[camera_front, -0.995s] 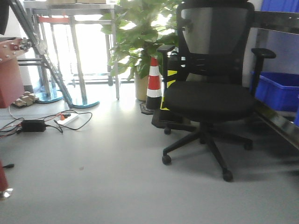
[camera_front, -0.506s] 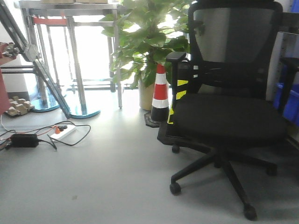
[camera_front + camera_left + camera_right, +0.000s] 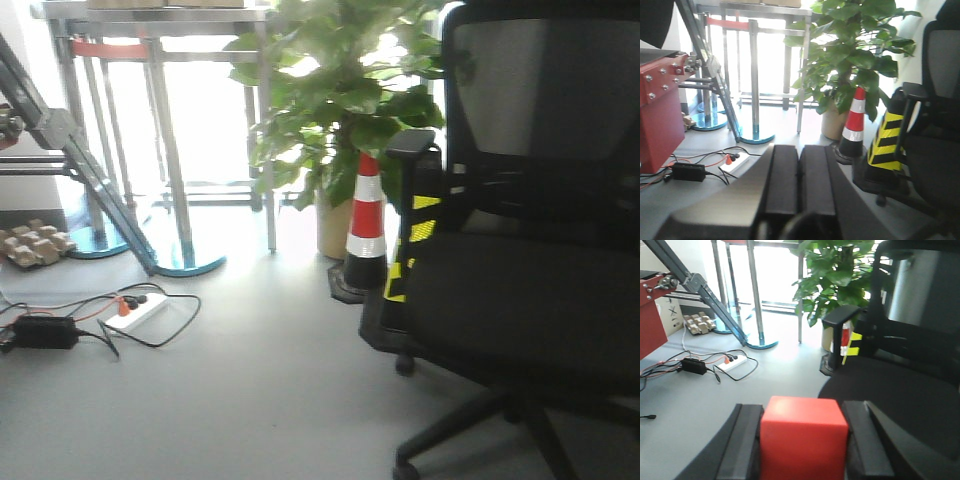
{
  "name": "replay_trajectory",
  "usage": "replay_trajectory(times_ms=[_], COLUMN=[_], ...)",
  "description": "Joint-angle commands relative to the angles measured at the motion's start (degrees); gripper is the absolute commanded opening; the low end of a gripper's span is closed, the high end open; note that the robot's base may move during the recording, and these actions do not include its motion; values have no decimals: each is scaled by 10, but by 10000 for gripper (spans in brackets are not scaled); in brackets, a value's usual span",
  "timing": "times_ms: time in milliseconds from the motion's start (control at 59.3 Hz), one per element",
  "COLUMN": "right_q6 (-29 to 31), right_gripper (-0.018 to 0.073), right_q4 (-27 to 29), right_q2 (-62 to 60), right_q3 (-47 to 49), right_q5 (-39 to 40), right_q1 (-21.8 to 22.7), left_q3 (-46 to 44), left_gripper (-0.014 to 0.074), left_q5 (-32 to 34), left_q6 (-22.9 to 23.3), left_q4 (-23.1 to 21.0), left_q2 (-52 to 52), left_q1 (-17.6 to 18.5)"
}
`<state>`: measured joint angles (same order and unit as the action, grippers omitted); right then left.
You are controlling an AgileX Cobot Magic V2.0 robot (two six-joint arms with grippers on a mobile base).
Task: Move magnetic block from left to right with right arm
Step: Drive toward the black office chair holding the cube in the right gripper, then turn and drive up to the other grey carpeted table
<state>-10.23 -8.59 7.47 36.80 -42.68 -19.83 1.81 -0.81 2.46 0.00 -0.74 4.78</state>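
Note:
In the right wrist view the magnetic block (image 3: 803,440), a plain red cube, sits clamped between the two dark fingers (image 3: 746,440) of my right gripper (image 3: 802,412), held in the air above the grey floor and next to the chair seat. The left wrist view shows my left gripper (image 3: 799,150) with its two black pads pressed flat together and nothing between them. Neither gripper nor the block appears in the exterior front view.
A black office chair (image 3: 540,250) fills the right. Behind it stand a red-white traffic cone (image 3: 366,222) and a potted plant (image 3: 340,100). A metal table frame (image 3: 170,130), a red machine (image 3: 660,105) and cables with a power strip (image 3: 140,310) lie left.
The front view has shifted left and closer: chair, cone and plant have grown larger and slid left-to-right across the frame, the power strip moving toward the lower left.

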Motion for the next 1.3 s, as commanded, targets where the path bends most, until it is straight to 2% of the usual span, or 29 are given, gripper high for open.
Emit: replay_trajectory(times_ms=[0,1282], right_q6=[5,5], right_gripper=[214,214], right_q4=[-7,-7], right_q2=[12,12], right_q3=[15,15], right_q5=[51,51], right_q1=[0,0], left_q3=[6,6], left_gripper=[-116,-116], left_q5=[52,52], left_q6=[2,2], left_q4=[0,0], left_q2=[-6,-6], left_q1=[-1,-1])
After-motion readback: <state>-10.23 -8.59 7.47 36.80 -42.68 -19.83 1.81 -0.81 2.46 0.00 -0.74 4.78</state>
